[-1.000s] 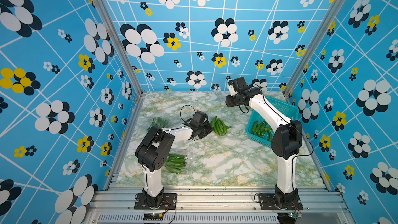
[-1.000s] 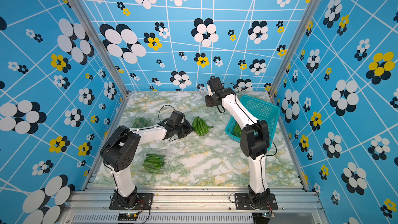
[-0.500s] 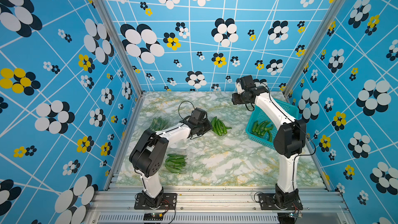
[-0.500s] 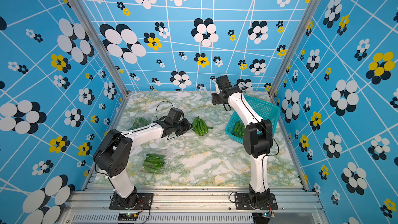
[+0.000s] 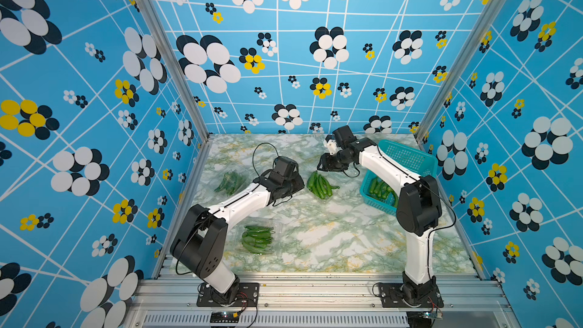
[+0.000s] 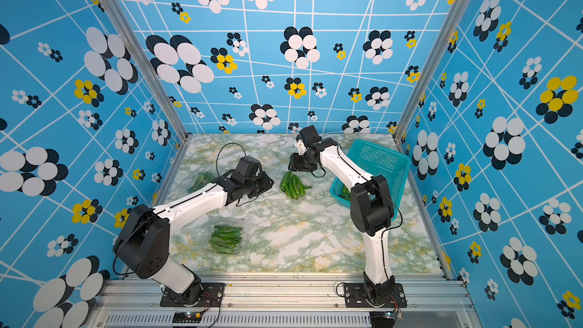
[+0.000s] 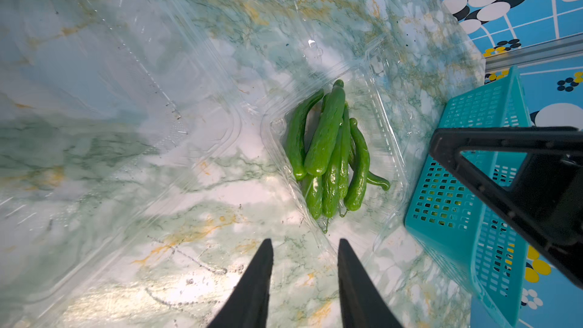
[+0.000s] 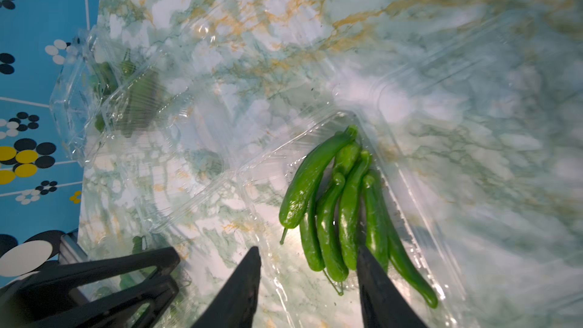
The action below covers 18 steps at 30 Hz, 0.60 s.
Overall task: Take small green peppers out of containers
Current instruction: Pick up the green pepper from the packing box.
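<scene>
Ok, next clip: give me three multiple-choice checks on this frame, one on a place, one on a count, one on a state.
1. Where does the teal basket stand?
A) beside the right arm
B) beside the left arm's base
C) at the table's front edge

2. How many clear clamshells hold green peppers?
A) one
B) three
C) five

3. The left gripper is:
A) shut on a pepper
B) shut on the basket rim
C) open and empty

1 A: both top views show it against that arm.
2 B: a far-left one, a front one and the open middle one.
3 C: in the left wrist view its jaws stand apart with nothing between them.
</scene>
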Each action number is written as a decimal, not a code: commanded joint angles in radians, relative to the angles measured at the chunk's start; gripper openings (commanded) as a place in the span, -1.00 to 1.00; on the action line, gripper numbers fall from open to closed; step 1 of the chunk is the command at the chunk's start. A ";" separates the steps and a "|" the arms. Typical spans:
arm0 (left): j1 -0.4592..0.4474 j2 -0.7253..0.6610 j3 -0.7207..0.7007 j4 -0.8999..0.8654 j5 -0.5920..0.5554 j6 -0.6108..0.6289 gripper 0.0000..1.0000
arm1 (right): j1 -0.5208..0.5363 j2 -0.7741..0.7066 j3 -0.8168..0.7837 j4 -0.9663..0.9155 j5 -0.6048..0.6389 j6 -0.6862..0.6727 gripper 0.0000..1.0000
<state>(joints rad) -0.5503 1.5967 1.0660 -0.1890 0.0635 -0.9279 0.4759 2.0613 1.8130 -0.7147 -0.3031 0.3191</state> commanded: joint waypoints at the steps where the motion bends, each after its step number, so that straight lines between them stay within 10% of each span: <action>1: 0.000 -0.031 -0.036 -0.025 -0.021 0.023 -0.26 | 0.009 0.030 0.001 0.021 -0.038 0.059 -0.06; 18: 0.030 -0.136 -0.150 0.011 -0.019 0.015 -0.25 | 0.049 0.200 0.105 -0.007 -0.032 0.102 -0.14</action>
<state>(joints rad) -0.5320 1.4891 0.9394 -0.1867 0.0586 -0.9226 0.5117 2.2478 1.8767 -0.7006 -0.3275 0.4057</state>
